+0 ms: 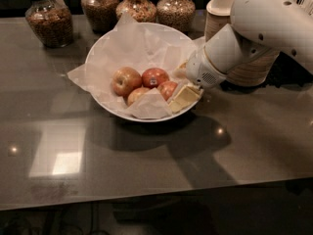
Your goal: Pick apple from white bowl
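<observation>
A self-serve snack counter (146,155), such as a café or office kitchenette: glass jars (49,21) of dry snacks line the top edge, stacked paper bowls (254,70) stand upper right, a paper-lined white bowl (100,53) of apples (126,80) sits centre on the dark glossy surface, the gripper (185,97) at its right rim
</observation>
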You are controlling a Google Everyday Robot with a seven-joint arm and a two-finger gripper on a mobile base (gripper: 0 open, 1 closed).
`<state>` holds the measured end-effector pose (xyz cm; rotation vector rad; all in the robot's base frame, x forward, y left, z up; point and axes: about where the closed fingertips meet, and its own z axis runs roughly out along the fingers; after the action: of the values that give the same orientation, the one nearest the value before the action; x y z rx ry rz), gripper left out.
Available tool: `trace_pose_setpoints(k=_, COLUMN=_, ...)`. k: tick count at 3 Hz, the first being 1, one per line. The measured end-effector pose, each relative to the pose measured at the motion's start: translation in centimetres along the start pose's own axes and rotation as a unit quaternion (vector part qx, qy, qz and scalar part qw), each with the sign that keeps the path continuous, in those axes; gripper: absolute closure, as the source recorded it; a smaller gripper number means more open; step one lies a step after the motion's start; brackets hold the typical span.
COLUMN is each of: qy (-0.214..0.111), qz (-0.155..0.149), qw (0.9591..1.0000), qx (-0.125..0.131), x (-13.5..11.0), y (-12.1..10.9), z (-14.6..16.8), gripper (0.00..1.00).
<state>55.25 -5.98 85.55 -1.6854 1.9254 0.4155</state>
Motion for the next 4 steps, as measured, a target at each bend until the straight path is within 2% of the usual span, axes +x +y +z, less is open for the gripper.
trace_pose_setpoints(k=1, qy=0.001, qz=0.004, qw=1.0000, qx=-0.004, x=0.27, y=-0.15, z=0.27, gripper=0.42)
trace_pose_setpoints(k=3, qy=0.000, qz=0.008, qw=0.9999, qx=-0.010, x=0.52, y=-0.28, z=0.57, gripper=0.89)
trace_pose_setpoints(k=4, qy=0.000, qz=0.008, qw=0.9999, qx=-0.010, x=0.52, y=-0.28, z=0.56, gripper=1.00)
